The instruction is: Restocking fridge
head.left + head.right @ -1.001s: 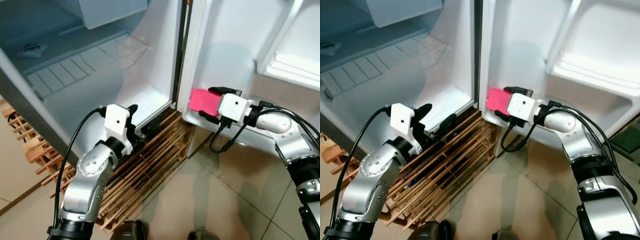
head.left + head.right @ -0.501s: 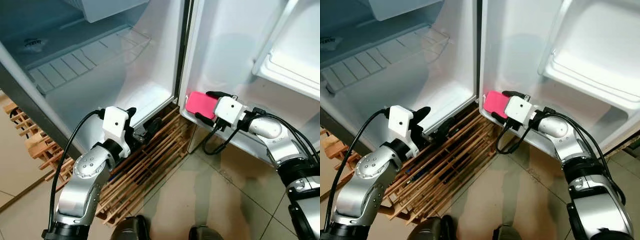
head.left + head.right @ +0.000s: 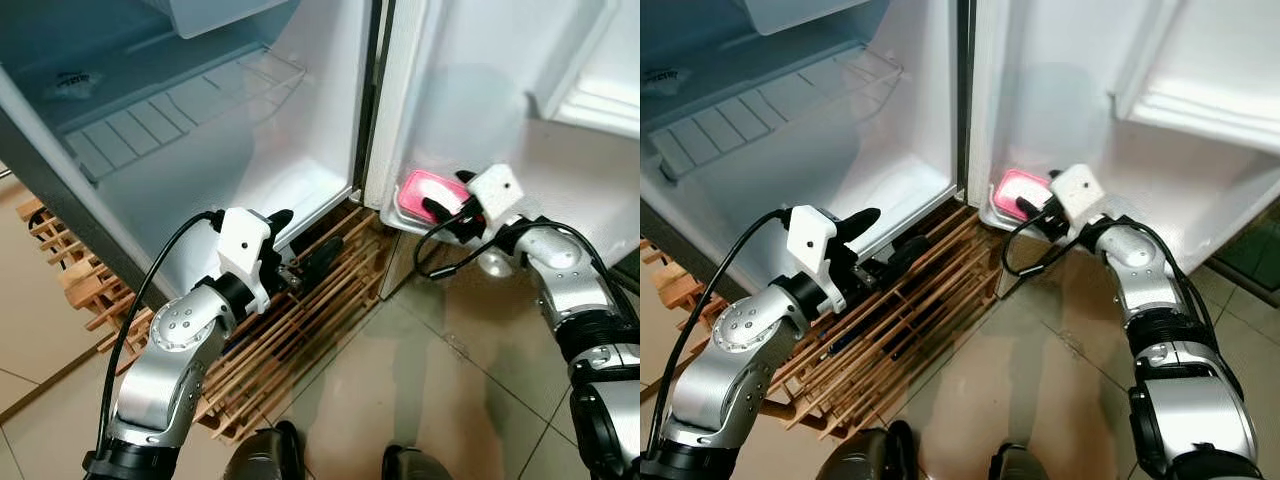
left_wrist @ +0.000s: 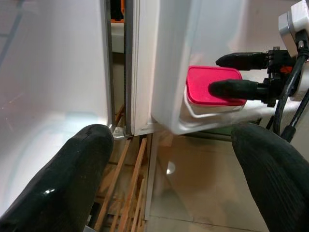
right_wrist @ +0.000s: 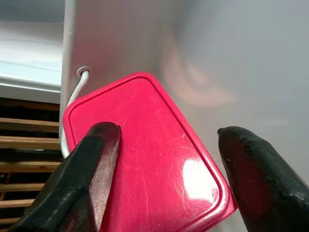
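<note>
Black fingers (image 5: 91, 179) of the right gripper (image 3: 448, 205) stand spread wide over a pink-lidded box (image 3: 424, 190); in the right wrist view one finger lies across the lid's edge and the other sits off to the side, past the lid's corner, so nothing is clamped. In the left wrist view the two fingers reach in level, one just above the lid and one in front of it. The box sits in the bottom door shelf (image 3: 400, 218), at centre right of the left eye view, close to the hinge side, its lid tilted a little toward the camera. A white wire rail (image 4: 195, 110) crosses the front of the box below the lid. The box's body is pale and its contents cannot be made out.

Out from there, the right arm (image 3: 560, 270) runs back to the right edge of the frame, with a black cable looping below the wrist.

At lower centre left, the left gripper (image 3: 308, 240) hangs with its fingers parted and empty, above a wooden slat rack (image 3: 300, 320) on the floor and just below the fridge (image 3: 250, 150) bottom. The fridge stands open in the upper left, a small clear packet lying behind its white wire shelf, with a pale drawer (image 3: 215, 12) at the top edge. A larger door shelf (image 3: 1200, 100) shows at upper right. Tan tiles (image 3: 450, 400) cover the floor.
</note>
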You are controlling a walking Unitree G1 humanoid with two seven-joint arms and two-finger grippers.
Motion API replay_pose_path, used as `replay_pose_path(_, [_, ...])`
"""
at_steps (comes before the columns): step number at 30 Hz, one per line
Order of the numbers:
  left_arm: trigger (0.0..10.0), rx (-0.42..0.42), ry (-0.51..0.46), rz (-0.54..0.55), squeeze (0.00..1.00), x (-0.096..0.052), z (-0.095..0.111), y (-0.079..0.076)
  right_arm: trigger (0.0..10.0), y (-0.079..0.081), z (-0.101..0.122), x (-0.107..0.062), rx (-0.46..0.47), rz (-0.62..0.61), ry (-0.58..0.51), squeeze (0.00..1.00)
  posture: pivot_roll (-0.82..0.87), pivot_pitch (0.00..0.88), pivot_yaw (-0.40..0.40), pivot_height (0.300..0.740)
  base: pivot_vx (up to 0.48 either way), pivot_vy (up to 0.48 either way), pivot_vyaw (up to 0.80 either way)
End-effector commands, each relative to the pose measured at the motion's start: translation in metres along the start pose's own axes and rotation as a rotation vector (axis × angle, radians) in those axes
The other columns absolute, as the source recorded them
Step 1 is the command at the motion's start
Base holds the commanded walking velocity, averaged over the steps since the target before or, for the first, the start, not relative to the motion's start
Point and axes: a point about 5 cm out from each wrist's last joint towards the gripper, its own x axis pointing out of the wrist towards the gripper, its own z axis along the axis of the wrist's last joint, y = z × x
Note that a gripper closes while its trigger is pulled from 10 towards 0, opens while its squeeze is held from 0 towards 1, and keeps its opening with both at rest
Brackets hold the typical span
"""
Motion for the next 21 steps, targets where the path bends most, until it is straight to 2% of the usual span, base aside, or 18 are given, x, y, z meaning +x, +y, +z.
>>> replay_pose_path(1, [10.0,0.004,0.003,-0.016,0.0,0.0,0.001,-0.001,10.0,-0.001,-0.003,-0.001,-0.019,0.018,0.023,1.0,0.02,0.173,0.065,0.74,0.0,0.0,0.0])
replay_pose_path(4, [10.0,0.001,0.005,-0.017,0.0,0.0,0.0,-0.001,10.0,-0.003,-0.001,-0.002,-0.069,0.035,0.03,1.0,0.02,0.171,0.064,0.74,0.0,0.0,0.0])
replay_pose_path(10, [10.0,-0.002,0.005,-0.018,0.0,0.0,0.0,-0.002,10.0,-0.003,-0.004,-0.003,-0.101,0.034,0.052,1.0,0.02,0.171,0.065,0.74,0.0,0.0,0.0])
replay_pose_path(13, [10.0,-0.003,0.007,-0.017,0.0,0.0,0.0,-0.001,10.0,-0.004,-0.009,-0.006,-0.221,0.026,0.098,1.0,0.03,0.166,0.071,0.74,0.0,0.0,0.0])
replay_pose_path(14, [10.0,-0.002,0.007,-0.017,0.0,0.0,0.0,-0.001,10.0,-0.004,-0.009,-0.006,-0.284,0.026,0.108,0.65,0.03,0.166,0.071,0.74,0.0,0.0,0.0])
replay_pose_path(15, [10.0,-0.002,0.007,-0.017,0.0,0.0,0.0,-0.001,10.0,-0.005,-0.008,-0.006,-0.366,0.02,0.112,0.65,0.03,0.166,0.071,0.74,0.0,0.0,0.0])
replay_pose_path(16, [10.0,-0.002,0.007,-0.018,0.0,0.0,0.001,-0.001,10.0,-0.006,-0.006,-0.006,-0.435,0.009,0.106,0.0,0.03,0.163,0.074,0.74,0.0,0.0,0.0])
replay_pose_path(17, [10.0,-0.001,0.006,-0.019,0.0,0.0,0.001,-0.001,10.0,-0.007,-0.003,-0.006,-0.485,-0.008,0.093,0.0,0.03,0.163,0.074,0.74,0.0,0.0,0.0])
replay_pose_path(19, [10.0,-0.001,0.006,-0.022,0.0,0.001,0.001,-0.001,10.0,-0.012,0.005,-0.005,-0.53,-0.058,0.059,0.0,0.02,0.156,0.076,0.74,0.0,0.0,0.0])
replay_pose_path(21, [10.0,-0.002,0.003,-0.025,0.0,0.001,0.001,-0.002,10.0,-0.022,0.02,-0.005,-0.59,-0.158,-0.014,0.0,0.02,0.156,0.076,0.74,0.0,0.0,0.0])
